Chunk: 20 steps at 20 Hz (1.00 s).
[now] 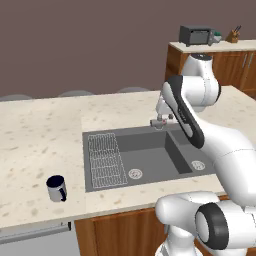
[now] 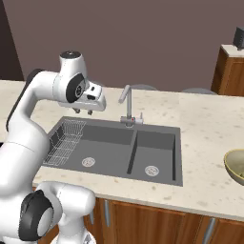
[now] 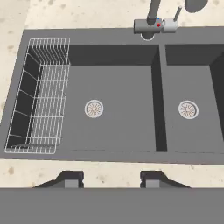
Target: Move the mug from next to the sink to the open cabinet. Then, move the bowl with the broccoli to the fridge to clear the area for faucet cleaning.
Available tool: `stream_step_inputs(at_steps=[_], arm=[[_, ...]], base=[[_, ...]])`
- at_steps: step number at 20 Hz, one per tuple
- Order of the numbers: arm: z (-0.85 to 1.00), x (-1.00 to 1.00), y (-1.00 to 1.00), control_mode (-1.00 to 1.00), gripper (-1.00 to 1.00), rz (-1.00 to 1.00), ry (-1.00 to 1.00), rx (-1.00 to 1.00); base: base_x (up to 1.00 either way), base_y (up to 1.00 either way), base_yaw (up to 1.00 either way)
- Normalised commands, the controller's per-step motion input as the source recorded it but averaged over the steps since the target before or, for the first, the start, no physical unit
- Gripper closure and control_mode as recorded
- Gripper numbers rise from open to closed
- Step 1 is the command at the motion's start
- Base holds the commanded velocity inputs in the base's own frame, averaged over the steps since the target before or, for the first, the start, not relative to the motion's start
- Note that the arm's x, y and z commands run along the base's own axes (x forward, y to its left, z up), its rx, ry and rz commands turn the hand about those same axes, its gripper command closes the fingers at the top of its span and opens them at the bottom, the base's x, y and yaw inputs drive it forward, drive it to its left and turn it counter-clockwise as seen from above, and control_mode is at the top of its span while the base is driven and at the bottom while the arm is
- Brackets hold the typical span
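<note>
The navy mug (image 1: 56, 188) stands upright on the counter left of the dark grey sink (image 1: 150, 150), handle toward the front. My gripper (image 2: 83, 111) hangs open and empty above the sink's left basin (image 3: 118, 87), pointing down, well to the right of the mug. In the hand view its fingertips (image 3: 70, 179) are spread wide over the front counter strip. The silvery faucet (image 2: 126, 102) rises behind the divider between the basins. At the right edge sits part of the olive-cream bowl (image 2: 236, 167); its inside is cut off. The fridge and the open cabinet are out of view.
A wire rack (image 3: 39, 96) fills the left end of the left basin. Round drains (image 3: 94, 108) sit in each basin. A toaster oven (image 1: 196, 35) and knife block (image 1: 232, 35) stand on a far wooden cabinet. Speckled counter (image 1: 40, 135) surrounds the sink.
</note>
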Motion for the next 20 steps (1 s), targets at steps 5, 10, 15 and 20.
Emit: stream_step_inputs(at_steps=[5,10,15,20], arm=[[0.0,-0.09,0.0,-1.0,-1.0,0.0,0.0,0.0],[-0.01,-0.18,0.0,1.0,-1.0,0.0,0.0,0.0],[0.0,0.0,0.0,1.0,-1.0,0.0,0.0,0.0],[0.0,0.0,0.0,1.0,-1.0,0.0,0.0,0.0]], base=[[0.0,0.0,0.0],[-0.16,0.01,0.0],[-0.61,0.48,0.08],[-0.01,1.0,0.11]])
